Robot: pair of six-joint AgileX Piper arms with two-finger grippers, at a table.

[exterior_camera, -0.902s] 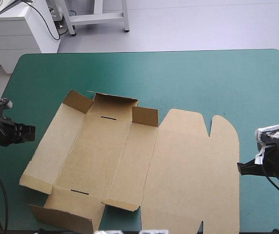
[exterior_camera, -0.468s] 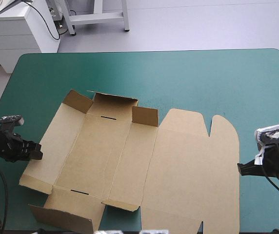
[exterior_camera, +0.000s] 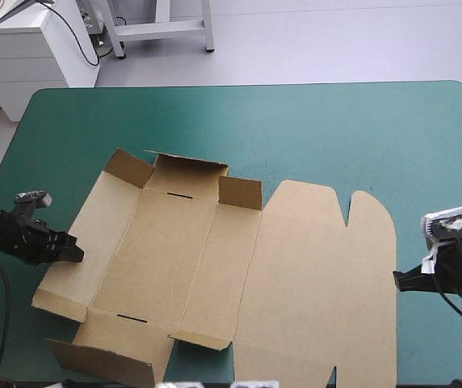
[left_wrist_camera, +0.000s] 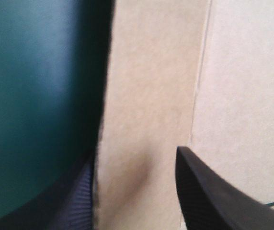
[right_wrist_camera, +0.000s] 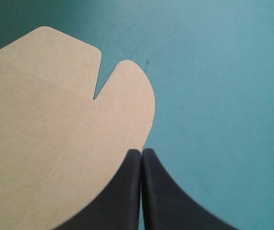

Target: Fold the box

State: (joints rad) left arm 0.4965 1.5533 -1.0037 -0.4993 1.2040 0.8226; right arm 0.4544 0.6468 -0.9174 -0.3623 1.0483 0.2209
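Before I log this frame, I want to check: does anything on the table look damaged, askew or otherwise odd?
Nothing looks damaged. The box lies slightly askew to the edges of the table, with some small flaps raised and the lid flat. That is normal for an unfinished fold.

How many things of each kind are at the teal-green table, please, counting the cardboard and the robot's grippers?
Brown cardboard box, a cut sheet, some flaps raised: 1
Black fin-fingered grippers: 2 (left gripper open, right gripper shut)
Total: 3
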